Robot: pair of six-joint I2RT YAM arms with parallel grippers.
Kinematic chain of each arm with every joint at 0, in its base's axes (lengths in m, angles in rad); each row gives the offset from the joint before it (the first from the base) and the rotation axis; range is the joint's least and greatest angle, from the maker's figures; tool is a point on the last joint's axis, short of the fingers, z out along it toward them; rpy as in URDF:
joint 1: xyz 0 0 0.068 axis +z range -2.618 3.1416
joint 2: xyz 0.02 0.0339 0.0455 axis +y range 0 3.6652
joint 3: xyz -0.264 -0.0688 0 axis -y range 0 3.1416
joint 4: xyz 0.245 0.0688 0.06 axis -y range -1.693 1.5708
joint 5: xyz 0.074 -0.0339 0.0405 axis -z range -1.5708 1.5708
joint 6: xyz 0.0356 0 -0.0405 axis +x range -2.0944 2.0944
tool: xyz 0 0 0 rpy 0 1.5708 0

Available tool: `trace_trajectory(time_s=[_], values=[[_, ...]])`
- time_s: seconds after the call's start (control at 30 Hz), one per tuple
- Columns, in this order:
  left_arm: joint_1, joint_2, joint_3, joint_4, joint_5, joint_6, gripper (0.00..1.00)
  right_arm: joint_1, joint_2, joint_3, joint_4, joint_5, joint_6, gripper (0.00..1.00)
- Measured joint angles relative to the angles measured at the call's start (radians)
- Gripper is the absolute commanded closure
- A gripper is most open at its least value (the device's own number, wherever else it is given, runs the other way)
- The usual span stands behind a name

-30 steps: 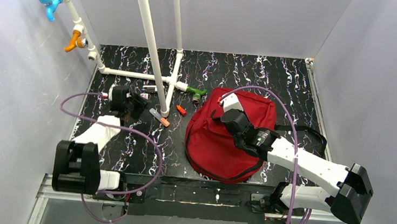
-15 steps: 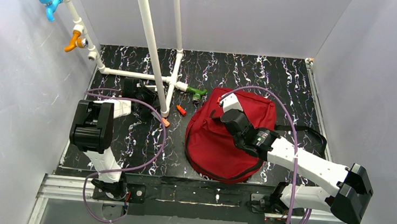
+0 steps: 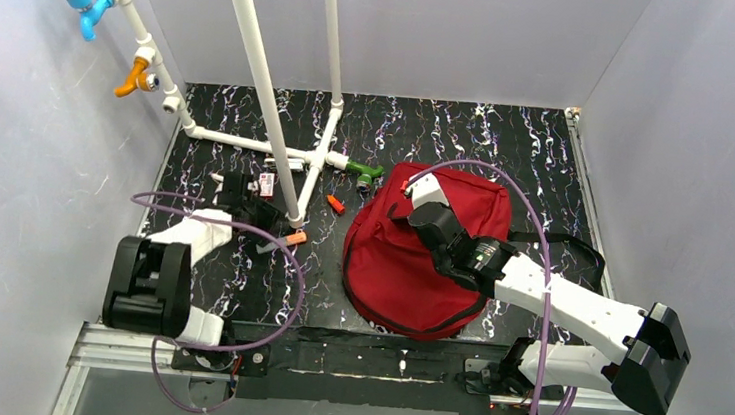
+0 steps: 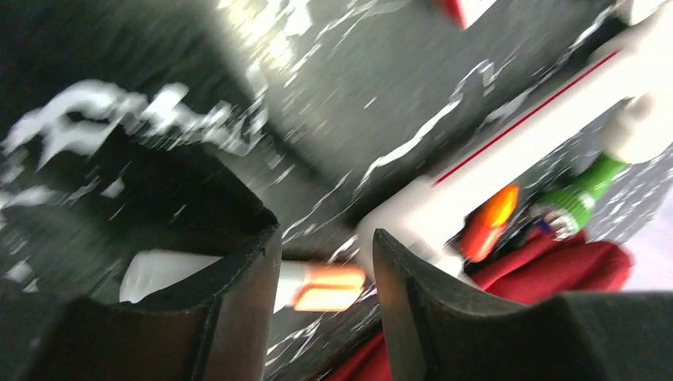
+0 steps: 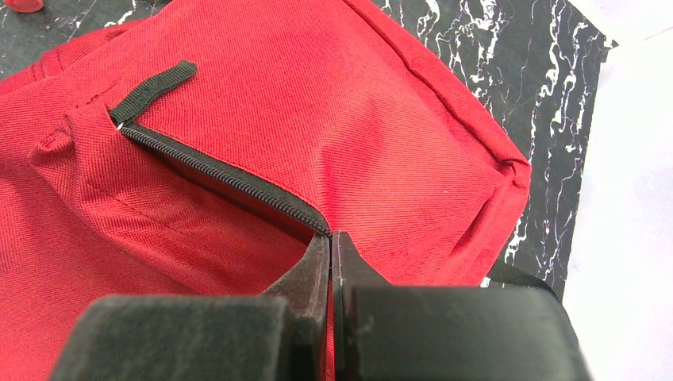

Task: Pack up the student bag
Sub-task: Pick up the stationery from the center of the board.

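The student bag (image 3: 429, 258) lies right of centre, dark red with a black zipper (image 5: 214, 171). My right gripper (image 3: 410, 207) rests on its top and is shut (image 5: 331, 238) on a fold of red fabric at the end of the zipper. A white marker with an orange cap (image 3: 287, 237) lies on the table left of the bag. My left gripper (image 3: 260, 214) hovers just above it with its jaws apart. In the blurred left wrist view the orange cap (image 4: 325, 287) shows in the gap of the left gripper (image 4: 325, 242), beyond the fingers and not pinched.
A white pipe frame (image 3: 269, 145) stands at the back left, and one slanted pipe (image 3: 258, 88) comes down next to the marker. A small orange piece (image 3: 336, 204), a green fitting (image 3: 365, 170) and a small card (image 3: 267, 184) lie nearby. Black bag straps (image 3: 571, 247) trail to the right.
My left arm has swung about, and its gripper now sits lower, over the marker. The marker has slid a little toward the near edge and the slanted pipe leans further left. The right arm is still.
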Motion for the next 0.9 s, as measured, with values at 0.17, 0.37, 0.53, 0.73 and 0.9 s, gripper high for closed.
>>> trace_trajectory(time_s=[0.17,0.37,0.53,0.73,0.9], values=[[-0.01,-0.153,-0.074,-0.159,-0.009,0.048,0.45,0.0,0.0,0.0,0.002,-0.007,0.0,0.99],[-0.012,-0.216,-0.103,-0.201,0.063,0.09,0.43,-0.002,0.004,0.0,0.001,-0.018,0.001,0.99],[-0.014,-0.223,-0.105,-0.203,0.078,0.121,0.35,-0.002,0.005,0.0,0.001,-0.022,0.002,0.99],[-0.161,-0.236,-0.092,-0.228,-0.046,0.225,0.4,-0.002,0.005,-0.002,0.001,-0.025,0.003,0.99],[-0.325,-0.254,-0.085,-0.287,-0.245,0.237,0.44,-0.002,0.005,-0.009,0.002,-0.026,0.005,0.99]])
